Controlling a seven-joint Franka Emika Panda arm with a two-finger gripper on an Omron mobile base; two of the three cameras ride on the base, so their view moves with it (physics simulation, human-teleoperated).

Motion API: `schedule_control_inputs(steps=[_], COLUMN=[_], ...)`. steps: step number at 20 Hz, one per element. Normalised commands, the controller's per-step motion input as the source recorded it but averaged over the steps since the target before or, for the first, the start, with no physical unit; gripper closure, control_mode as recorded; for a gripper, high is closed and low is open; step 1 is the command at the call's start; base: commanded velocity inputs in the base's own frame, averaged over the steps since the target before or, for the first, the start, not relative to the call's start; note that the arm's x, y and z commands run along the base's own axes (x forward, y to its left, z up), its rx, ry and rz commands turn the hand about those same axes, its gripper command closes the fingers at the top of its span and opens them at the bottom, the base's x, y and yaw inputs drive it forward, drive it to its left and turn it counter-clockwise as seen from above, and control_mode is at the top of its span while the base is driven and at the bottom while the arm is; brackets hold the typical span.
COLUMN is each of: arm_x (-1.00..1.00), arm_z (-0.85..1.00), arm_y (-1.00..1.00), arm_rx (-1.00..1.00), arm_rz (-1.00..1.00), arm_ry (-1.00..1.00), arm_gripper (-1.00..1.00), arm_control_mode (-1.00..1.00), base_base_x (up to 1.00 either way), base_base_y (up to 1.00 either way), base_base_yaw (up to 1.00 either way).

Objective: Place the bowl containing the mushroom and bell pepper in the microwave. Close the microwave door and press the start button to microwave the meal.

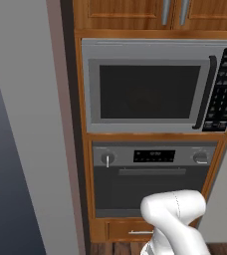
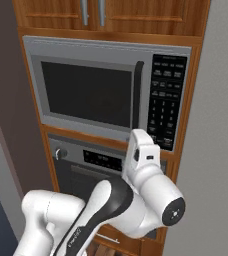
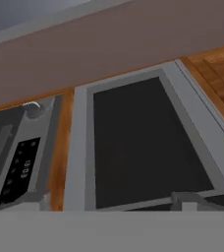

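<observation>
My jaws stand wide, holding nothing; the microwave door point(image 1: 148, 92) looks stiff and hinged; I'd hook its curved black handle point(image 1: 207, 92), slick I judge.

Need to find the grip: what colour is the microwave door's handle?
Black, clearest in the right base view: handle on the grey microwave door.

base views: behind arm, left/right, share microwave point(image 1: 155, 87); hand view: close, rolled, on microwave door point(image 3: 143, 147)
</observation>
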Motion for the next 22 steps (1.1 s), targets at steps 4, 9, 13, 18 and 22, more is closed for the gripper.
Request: schedule_control_inputs(steps=[4,9,13,18,22], arm_x=[0.19,0.19,0.31,0.31,0.26], arm_z=[-0.09,-0.08,-0.05,-0.08,-0.21], arm_y=[0.0,0.04,0.0,0.0,0.0], arm_rx=[0.0,0.0,0.0,0.0,0.0], arm_rz=[0.0,-0.03,0.0,-0.01,-0.04], arm_ry=[-0.02,-0.02,0.0,0.0,0.0], arm_gripper=[1.0,1.0,1.0,1.0,1.0], arm_control_mode=[-1.0,-1.0,-1.0,-1.0,-1.0], base_base_x=[0.0,0.0,0.0,0.0,0.0], base_base_y=[0.0,0.0,0.0,0.0,0.0], base_base_yaw=[0.0,0.0,0.0,0.0,0.0])
